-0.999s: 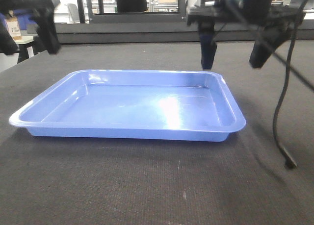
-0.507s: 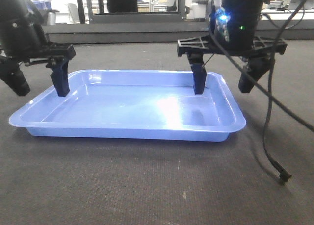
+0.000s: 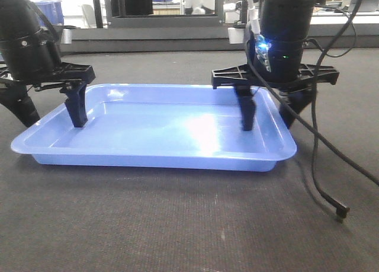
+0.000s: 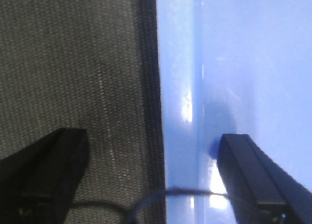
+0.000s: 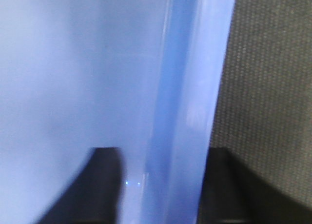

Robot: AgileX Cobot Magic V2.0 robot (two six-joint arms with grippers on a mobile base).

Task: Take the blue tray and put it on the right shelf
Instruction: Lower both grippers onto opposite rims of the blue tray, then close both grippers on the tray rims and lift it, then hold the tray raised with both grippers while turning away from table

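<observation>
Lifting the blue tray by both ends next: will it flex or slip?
Probably light: the blue tray is shallow and empty. Its glossy sloped walls look slippery, so the left pincer and right pincer, open astride them, may slide off. Wide and thin, it might flex.

The blue tray (image 5: 73, 63) fills the left and middle of the frame, blurred and glossy. Its flared rim (image 5: 207, 87) runs from top to bottom, with the dark woven desk (image 5: 270, 87) on the right. At the bottom edge the right gripper (image 5: 161, 158) straddles that rim, jaws apart: one dark jaw inside the tray, one outside over the desk.
</observation>
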